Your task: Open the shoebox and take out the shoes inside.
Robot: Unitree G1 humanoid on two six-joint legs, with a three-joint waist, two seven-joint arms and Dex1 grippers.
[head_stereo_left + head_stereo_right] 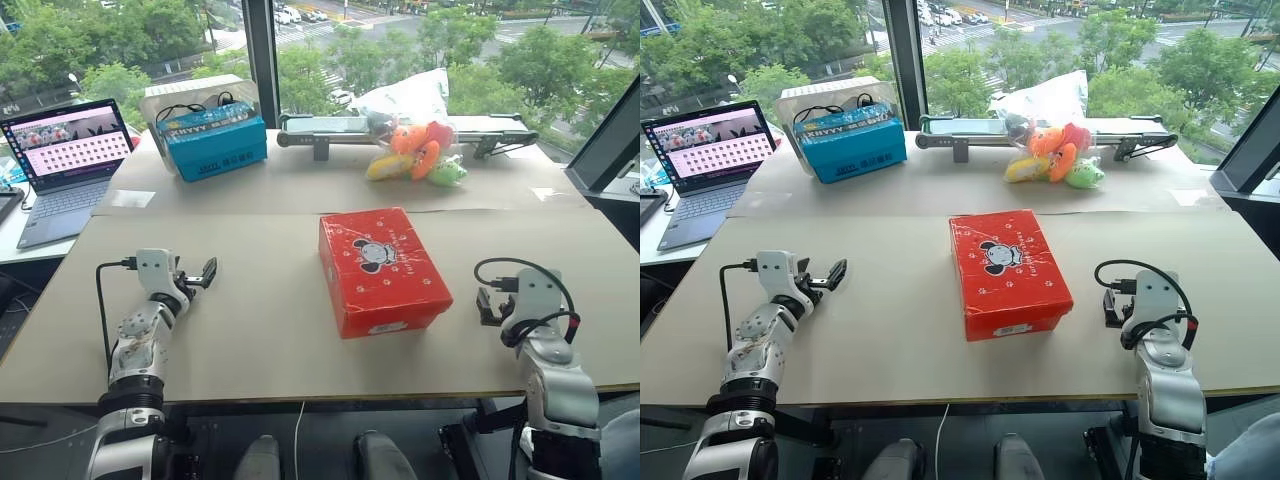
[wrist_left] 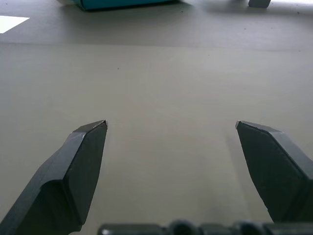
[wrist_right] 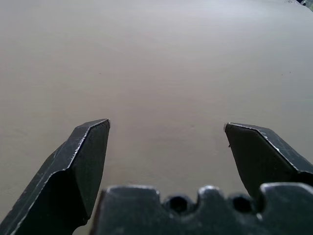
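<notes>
The red shoebox [image 1: 383, 268] with a cartoon mouse on its lid lies shut in the middle of the tan table [image 1: 250, 330], its white end label facing me. The shoes are hidden inside it. My left gripper [image 1: 205, 272] hovers over the table to the left of the box, well apart from it. Its fingers [image 2: 83, 156] stand open with only bare table between them. On the other side, my right gripper [image 1: 487, 305] is just off the box's near right corner without touching it. It is also open, and its fingers [image 3: 83, 156] hold nothing.
A teal-blue box [image 1: 213, 143] and an open laptop [image 1: 70, 150] stand at the back left. Orange, yellow and green plush toys [image 1: 420, 155] lie at the back, in front of a long grey device [image 1: 330, 128]. The table's front edge runs well below both grippers.
</notes>
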